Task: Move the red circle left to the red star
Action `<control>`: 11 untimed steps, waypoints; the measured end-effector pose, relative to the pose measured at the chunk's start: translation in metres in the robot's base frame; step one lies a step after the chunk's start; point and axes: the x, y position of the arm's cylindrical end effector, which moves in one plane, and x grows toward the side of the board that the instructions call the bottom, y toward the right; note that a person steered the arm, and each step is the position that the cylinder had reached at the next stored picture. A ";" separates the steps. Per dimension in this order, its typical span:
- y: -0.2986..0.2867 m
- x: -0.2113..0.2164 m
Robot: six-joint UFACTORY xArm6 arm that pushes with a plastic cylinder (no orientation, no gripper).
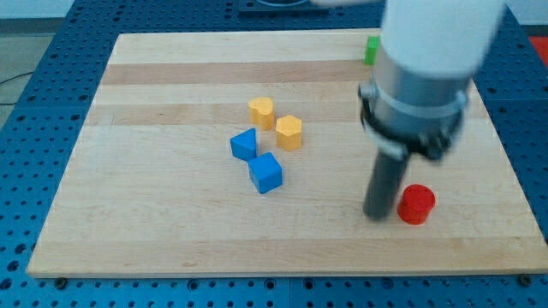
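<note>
The red circle [417, 204] is a short red cylinder on the wooden board [154, 197], towards the view's lower right. My tip [378, 215] rests on the board just to the left of the red circle, close to it or touching it. The rod rises from there into the arm's big white and grey body, which covers the view's upper right. No red star shows in this view; it may be hidden behind the arm.
A yellow heart block [262, 111] and a yellow hexagon block [289, 132] sit near the board's middle. Two blue blocks [244, 145] [265, 173] lie just below them. A green block [372, 50] peeks out at the top edge beside the arm.
</note>
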 end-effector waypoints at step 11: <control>-0.010 -0.071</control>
